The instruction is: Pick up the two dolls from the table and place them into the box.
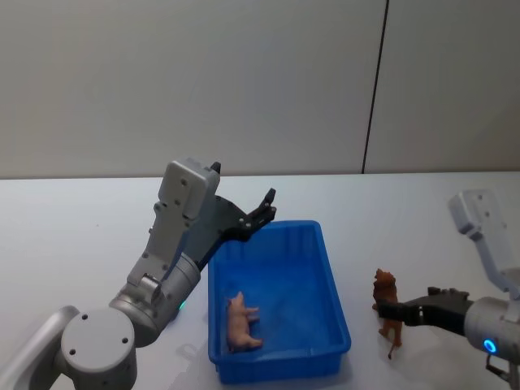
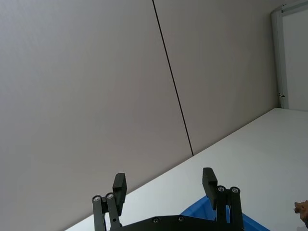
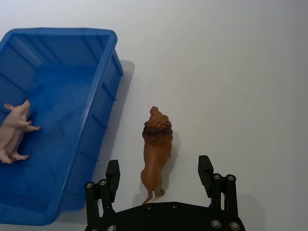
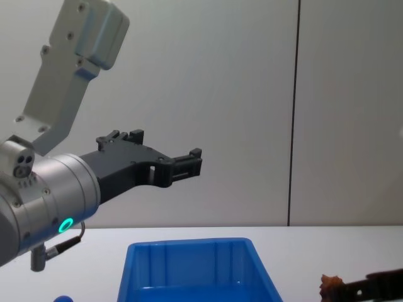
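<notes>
Right pincer [image 3: 159, 164] spread wide around the rear of the brown lion doll [image 3: 156, 144], which stands toward the tabletop's [image 3: 231, 72] near-right corner beside the box [image 3: 103, 101]. Its long axis points straight away from me. Left pincer [image 2: 163, 175] hovers spread over the box.

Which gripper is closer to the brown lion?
Right. The right gripper sits open around the lion, a finger on each side; the left gripper hangs open high above the box, well away.
</notes>
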`<state>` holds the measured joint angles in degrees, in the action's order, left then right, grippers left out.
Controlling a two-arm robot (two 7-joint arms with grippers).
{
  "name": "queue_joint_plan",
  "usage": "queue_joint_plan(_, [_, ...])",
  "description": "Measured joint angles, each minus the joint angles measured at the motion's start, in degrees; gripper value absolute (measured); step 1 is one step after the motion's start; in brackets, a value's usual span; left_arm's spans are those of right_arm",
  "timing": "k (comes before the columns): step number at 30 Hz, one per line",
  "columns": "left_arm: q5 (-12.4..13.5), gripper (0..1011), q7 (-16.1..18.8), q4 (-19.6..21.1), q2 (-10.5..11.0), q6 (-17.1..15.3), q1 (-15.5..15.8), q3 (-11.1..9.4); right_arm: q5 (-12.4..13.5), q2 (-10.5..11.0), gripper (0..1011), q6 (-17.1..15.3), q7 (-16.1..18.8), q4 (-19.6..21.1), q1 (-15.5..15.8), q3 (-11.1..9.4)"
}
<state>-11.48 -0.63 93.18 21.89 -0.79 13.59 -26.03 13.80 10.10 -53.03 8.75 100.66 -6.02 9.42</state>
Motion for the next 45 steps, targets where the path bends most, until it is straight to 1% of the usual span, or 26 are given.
queue_joint_plan(10, [0.0, 1001, 0.0, 0.0, 0.0, 0.0, 0.0, 0.0, -2.4, -1.0, 1001, 0.2, 1.9, -2.9, -0.9, 1.7])
queue_joint_plan(19, [0.0, 1001, 0.0, 0.0, 0.0, 0.0, 0.0, 0.0, -3.8, -2.0, 1001, 0.8, 2.0, -5.5, -1.5, 2.7])
queue_joint_plan(34, [0.0, 1001, 0.0, 0.0, 0.0, 0.0, 0.0, 0.0, -6.9, -4.0, 1001, 3.9, 1.2, -10.6, -3.6, 4.2])
queue_joint_plan(38, [0.0, 1001, 0.0, 0.0, 0.0, 0.0, 0.0, 0.0, -7.4, -4.4, 942, 4.4, 0.9, -11.3, -4.0, 4.4])
queue_joint_plan(43, [0.0, 1001, 0.0, 0.0, 0.0, 0.0, 0.0, 0.0, -7.8, -4.7, 794, 5.0, 0.7, -12.1, -4.4, 4.6])
queue_joint_plan(44, [0.0, 1001, 0.0, 0.0, 0.0, 0.0, 0.0, 0.0, -7.9, -4.7, 781, 5.0, 0.7, -12.2, -4.4, 4.6])
queue_joint_plan(45, [0.0, 1001, 0.0, 0.0, 0.0, 0.0, 0.0, 0.0, -8.0, -4.8, 740, 5.1, 0.7, -12.3, -4.5, 4.6])
